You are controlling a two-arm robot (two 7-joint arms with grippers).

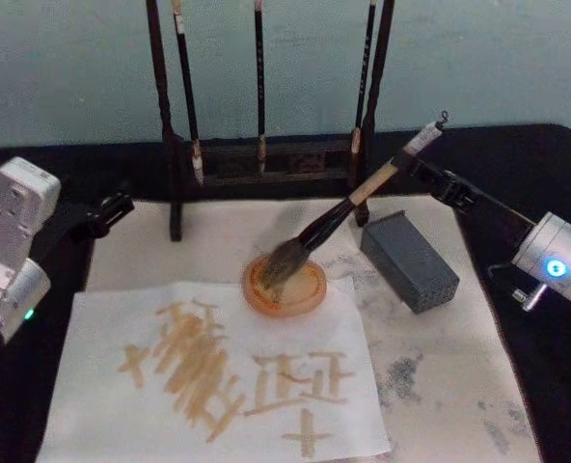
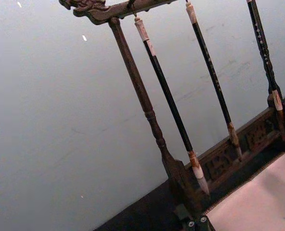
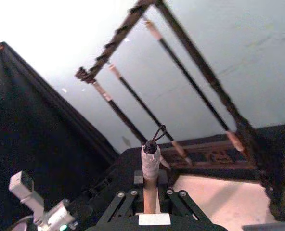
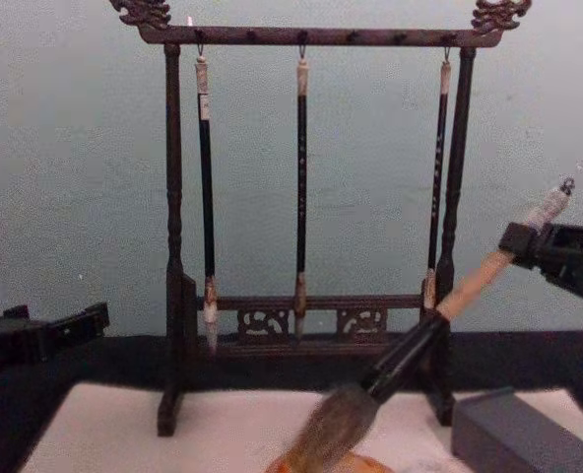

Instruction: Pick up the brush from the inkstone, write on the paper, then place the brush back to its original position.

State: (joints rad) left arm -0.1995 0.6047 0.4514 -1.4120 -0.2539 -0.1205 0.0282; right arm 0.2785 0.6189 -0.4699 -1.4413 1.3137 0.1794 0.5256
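The left hand [image 1: 120, 204] idles apart at the paper's [image 1: 102, 328] far left corner, its jaws fully open. Ahead of the right hand [image 1: 430, 176], the brush [image 1: 343, 215] slants down so its bristles meet the orange inkstone [image 1: 310, 289]; that hand is clamped on the handle near the cap, likely for reach.

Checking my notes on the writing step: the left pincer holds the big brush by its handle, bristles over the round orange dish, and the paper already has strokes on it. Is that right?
One slip: the right pincer, not the left, holds the brush, as the head view shows. The left pincer sits idle at the paper's far left corner. The rest stands: bristles are over the orange dish, and the paper bears strokes.
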